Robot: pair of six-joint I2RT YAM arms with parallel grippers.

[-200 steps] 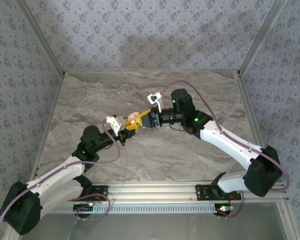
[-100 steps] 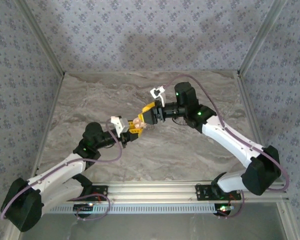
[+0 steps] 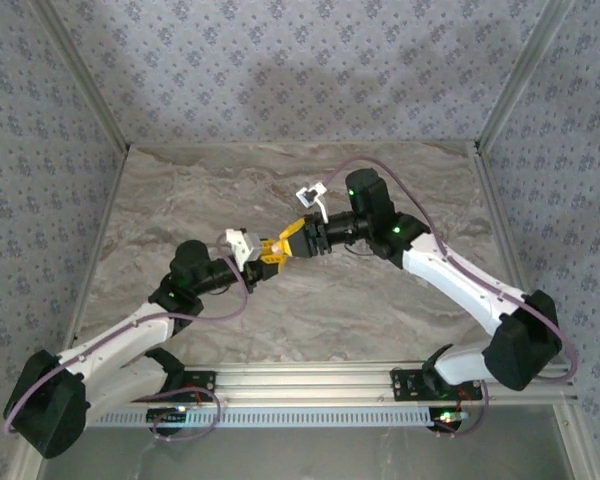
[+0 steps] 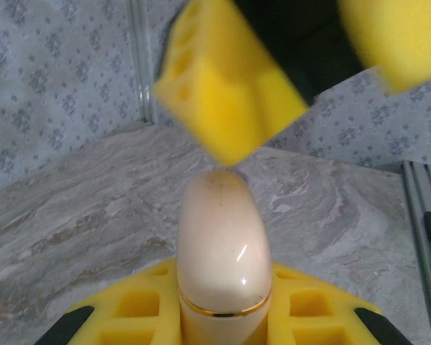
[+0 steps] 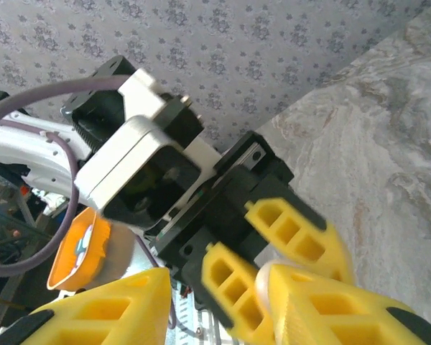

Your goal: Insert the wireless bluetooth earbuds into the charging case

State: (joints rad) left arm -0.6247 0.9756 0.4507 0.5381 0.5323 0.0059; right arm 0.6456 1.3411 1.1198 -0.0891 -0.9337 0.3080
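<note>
The charging case [image 4: 221, 230] is a smooth, glossy cream-peach shell with a thin gold band near its base. It is pinched between the fingers of the left end effector [image 4: 223, 313], held off the counter [image 4: 65, 215]. Its rounded end points straight out from those fingers. That tip lies just at one fingertip [image 4: 226, 100] of the right end effector [image 5: 215, 287], whose fingers stand apart.

I'm working in a lab test cell: a marble-look table [image 3: 400, 190] boxed in by wallpapered panels [image 3: 280, 70] at 9, 12 and 3 o'clock, metal posts [image 3: 88, 85] in the corners, an aluminium rail [image 3: 310, 378] at 6 o'clock.
</note>
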